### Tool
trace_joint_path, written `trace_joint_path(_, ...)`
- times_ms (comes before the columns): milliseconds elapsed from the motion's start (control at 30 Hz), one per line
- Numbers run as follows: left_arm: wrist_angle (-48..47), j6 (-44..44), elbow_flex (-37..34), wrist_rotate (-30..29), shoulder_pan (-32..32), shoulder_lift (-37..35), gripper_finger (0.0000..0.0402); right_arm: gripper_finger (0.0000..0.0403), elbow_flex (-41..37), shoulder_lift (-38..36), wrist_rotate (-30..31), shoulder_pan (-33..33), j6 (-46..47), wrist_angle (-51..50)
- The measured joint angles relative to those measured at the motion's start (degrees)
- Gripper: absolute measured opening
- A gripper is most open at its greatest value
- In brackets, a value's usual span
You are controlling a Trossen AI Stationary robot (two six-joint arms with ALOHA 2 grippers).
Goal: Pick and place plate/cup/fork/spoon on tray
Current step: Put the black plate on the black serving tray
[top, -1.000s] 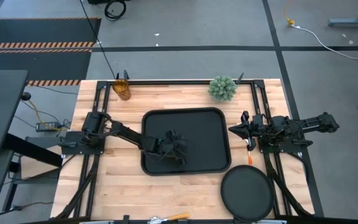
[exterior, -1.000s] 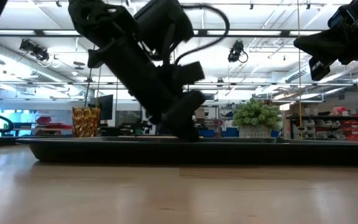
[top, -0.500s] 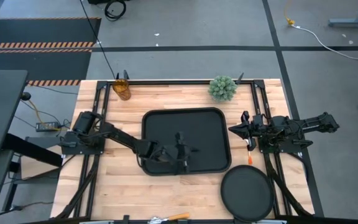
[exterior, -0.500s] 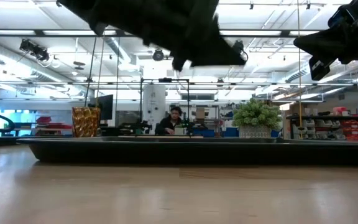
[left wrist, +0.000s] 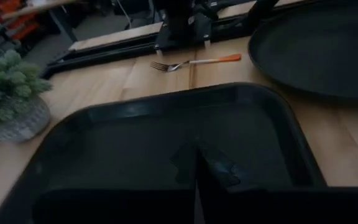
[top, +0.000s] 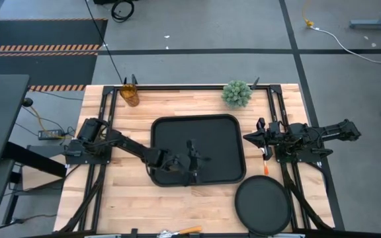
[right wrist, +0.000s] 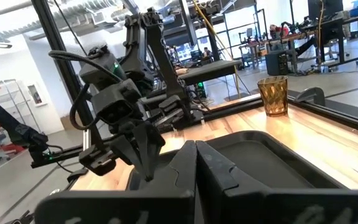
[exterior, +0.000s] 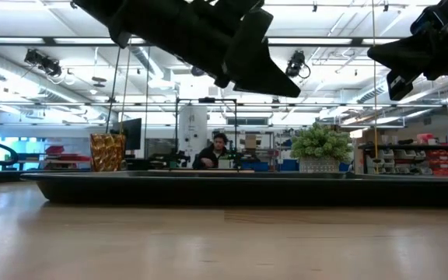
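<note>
We see the tray [top: 227, 135] at the table's centre, bare inside. The left gripper [top: 192, 160] hangs above the tray's near part, clear of the surface in the low view; arm stretched low across from the left edge, wrist over the tray's near-left corner. Fingers look pressed together in the left wrist view, w/ nothing between them.

The plate [top: 263, 205] lies on the wood just off the tray's near-right corner, apart from it, well away from both grippers' jaws. The right gripper [top: 249, 137] waits at the table's right edge, held high, folded arm behind it; fingers pressed together in the right wrist view, nothing held.

The plant [top: 237, 94] stands at the far edge, right of centre, beyond the tray's far-right corner. The cup [top: 129, 94] stands upright at the far-left corner, apart from the tray.

The fork [left wrist: 194, 61] lies flat on the wood near the right arm's base, between tray & that base, tines toward the far side. Orange handle end also shows in the high view. We can't spot the spoon for sure.
</note>
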Motion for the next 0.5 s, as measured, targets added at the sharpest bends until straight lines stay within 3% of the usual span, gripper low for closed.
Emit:
trace_joint_path(267, 9.9, 5.3, 0.0, -4.1, 1.9, 0.0, 0.0009, 0.0009, 0.0, 0.0, 0.0, 0.0, 0.0, 0.0)
trace_joint_path(500, 13.2, 0.1, 0.1, -4.2, 3.6, 0.0, 0.0009, 0.0009, 0.0, 0.0, 0.0, 0.0, 0.0, 0.0)
